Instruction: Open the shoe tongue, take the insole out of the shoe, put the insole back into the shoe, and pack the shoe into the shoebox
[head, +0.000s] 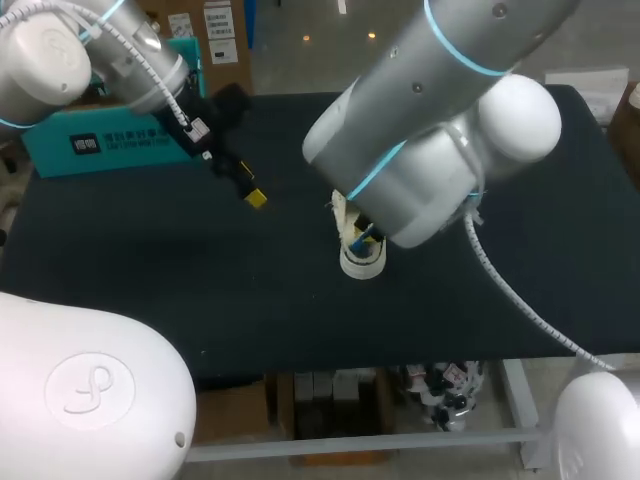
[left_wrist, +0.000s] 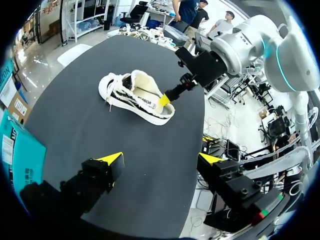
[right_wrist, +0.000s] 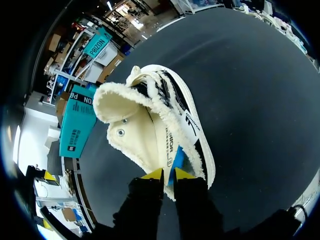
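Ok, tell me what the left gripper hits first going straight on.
Probably the bare table just short of the shoe, since the left gripper points down at it. Depth is unclear; it might reach the shoe's side.

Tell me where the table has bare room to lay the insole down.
Bare: the black table between the white, black-striped shoe and the near edge, and the right side beyond the shoe. Crowded: the far-left corner, with the teal cardboard shoebox and left gripper, and the centre, around the right gripper.
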